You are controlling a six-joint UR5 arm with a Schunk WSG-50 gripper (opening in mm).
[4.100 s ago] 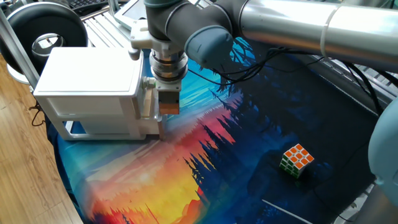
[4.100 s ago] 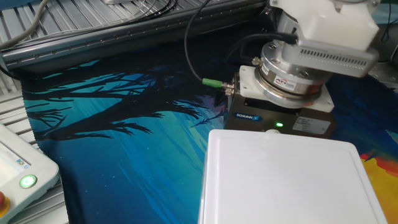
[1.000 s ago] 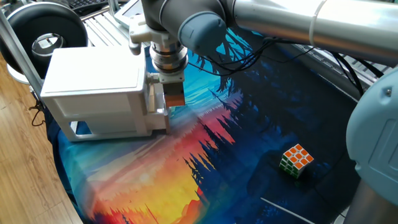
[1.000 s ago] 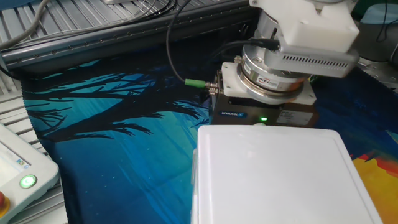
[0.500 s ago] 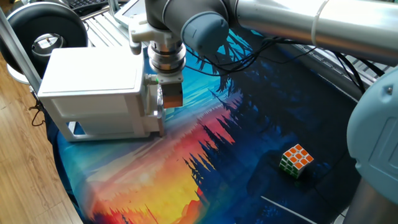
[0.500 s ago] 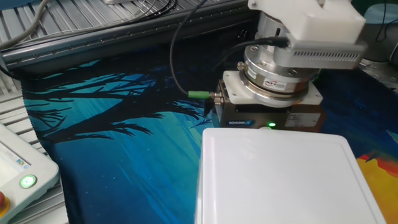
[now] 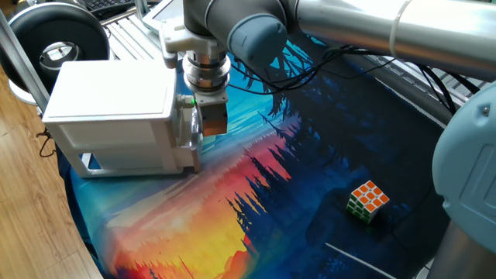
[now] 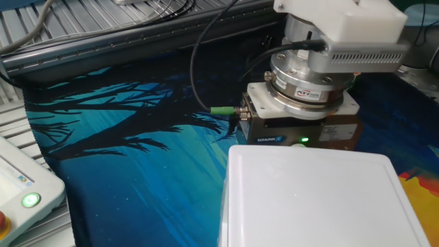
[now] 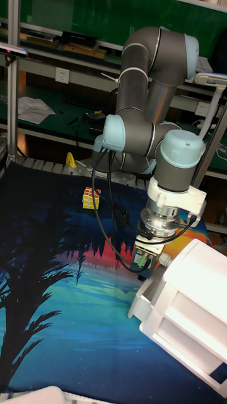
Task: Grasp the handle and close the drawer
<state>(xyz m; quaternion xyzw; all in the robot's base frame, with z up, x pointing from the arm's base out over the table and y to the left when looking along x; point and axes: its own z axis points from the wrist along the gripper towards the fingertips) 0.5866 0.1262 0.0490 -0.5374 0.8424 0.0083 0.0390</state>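
Gripper at the drawer front
The brown-bodied two-finger gripper (image 7: 203,132) meets the small white plastic drawer (image 9: 146,295); knob and jaw state hidden.

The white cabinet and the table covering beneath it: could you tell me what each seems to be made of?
The white cabinet looks like moulded plastic: smooth, matte to slightly glossy, with rounded edges and uniform colour. The table covering seems to be printed fabric or a soft mat, bearing a sunset forest picture with faint ripples; which one, I cannot tell.
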